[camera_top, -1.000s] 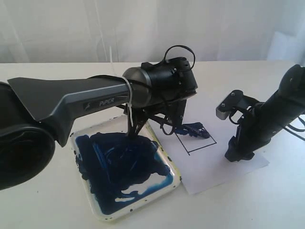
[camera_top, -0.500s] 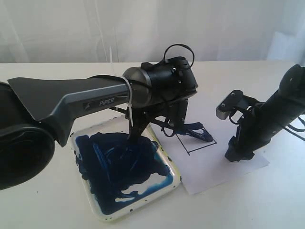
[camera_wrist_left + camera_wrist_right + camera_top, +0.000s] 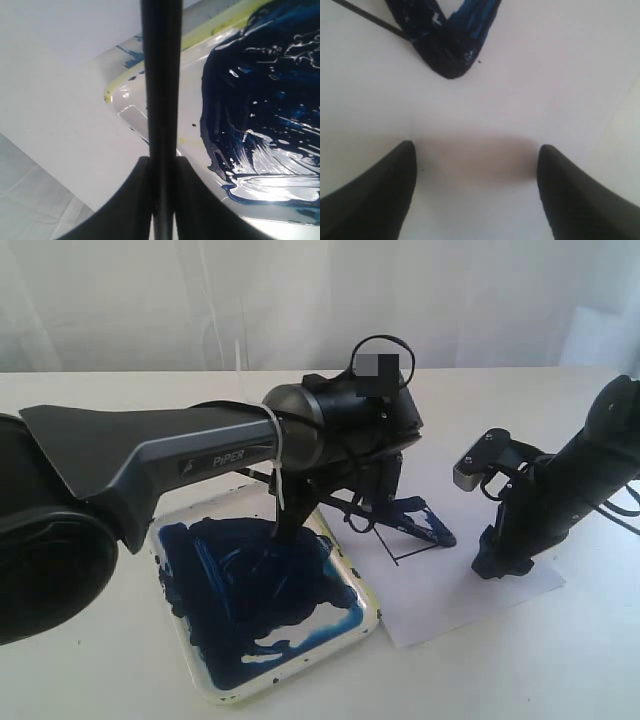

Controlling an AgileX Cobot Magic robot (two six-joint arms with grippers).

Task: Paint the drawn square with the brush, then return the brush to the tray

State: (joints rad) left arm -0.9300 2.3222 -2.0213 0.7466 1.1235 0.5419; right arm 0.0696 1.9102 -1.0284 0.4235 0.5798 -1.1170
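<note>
Fingers [image 3: 127, 210] of the left gripper [image 3: 161, 161] are pinched on the brush [image 3: 161, 75], handle clamped straight between them, no visible gap. The grip sits over the tray [image 3: 368, 612], above its far right corner, so the return spot lies directly below and left of the hand.

The brush's long axis runs from the grip rightward and slightly down onto the paper sheet [image 3: 450, 600]. Its wet tip is at the right side of the drawn square [image 3: 403, 538], and looks to be touching the paper.

The square's far strip is smeared dark blue. The near half is blank white, with the thin black outline visible at the near corner. My read: painting is only partly done, and the next strokes need to pull the tip toward that near corner.

Right gripper [image 3: 475, 150] has its fingers spread wide, holding nothing. It is parked on the sheet just right of the square. The left arm is the one working.
</note>
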